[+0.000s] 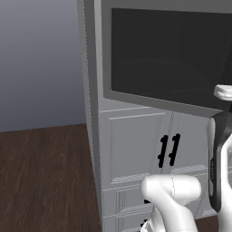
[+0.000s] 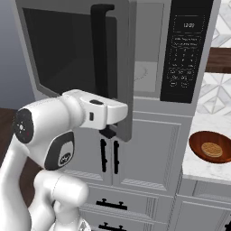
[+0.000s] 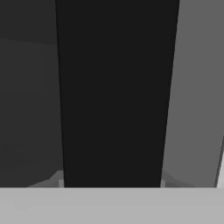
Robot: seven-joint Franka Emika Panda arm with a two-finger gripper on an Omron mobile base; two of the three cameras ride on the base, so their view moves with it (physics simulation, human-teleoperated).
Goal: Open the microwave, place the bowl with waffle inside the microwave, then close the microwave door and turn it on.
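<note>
Microwave door (image 2: 76, 58) hangs part open, because your gripper (image 2: 108, 132) is at its black handle (image 2: 103, 49). You cannot tell how wide it is. Bowl (image 2: 212, 148) with waffle (image 2: 212, 149) waits on the counter (image 2: 198, 168).

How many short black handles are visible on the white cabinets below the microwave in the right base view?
4. Two upright handles stand side by side on the cabinet doors under the microwave. Two horizontal ones lie on the drawers lower down. The arm may hide more.

Base views flank microwave door (image 2: 81, 58); hand view against handle (image 3: 113, 92).
</note>
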